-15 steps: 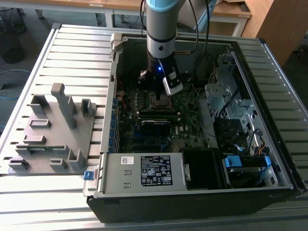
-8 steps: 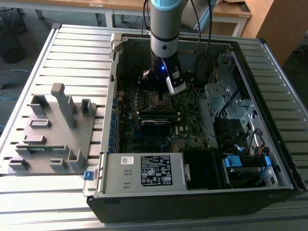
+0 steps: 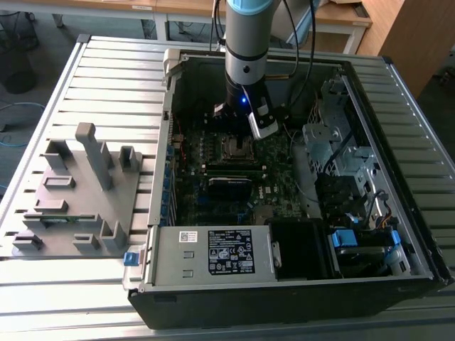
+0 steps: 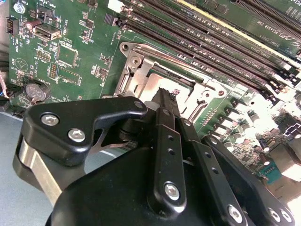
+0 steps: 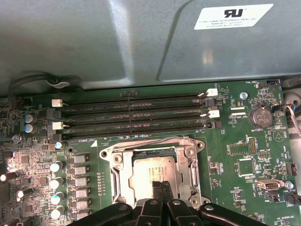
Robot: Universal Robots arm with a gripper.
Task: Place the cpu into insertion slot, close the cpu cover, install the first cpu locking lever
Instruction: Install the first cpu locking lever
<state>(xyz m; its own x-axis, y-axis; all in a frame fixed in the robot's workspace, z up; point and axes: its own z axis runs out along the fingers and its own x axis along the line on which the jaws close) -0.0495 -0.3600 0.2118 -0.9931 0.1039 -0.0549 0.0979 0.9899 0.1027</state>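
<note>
Even bright light, soft shadows

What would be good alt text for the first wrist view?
The gripper, fingers together, rests on the cpu, which sits in the insertion slot under the closed cpu cover. Beyond it lie four black memory slots on the green motherboard.

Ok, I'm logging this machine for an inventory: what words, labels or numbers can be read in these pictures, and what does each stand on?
White label on the grey case wall, first wrist view: print too small to read.
Black label on the grey metal housing, exterior view: blurred.
Small white sticker beside it: blurred.
White lettering on the motherboard: too small.
Markings on the cpu: too faint.
Nothing can be quoted reliably.
</note>
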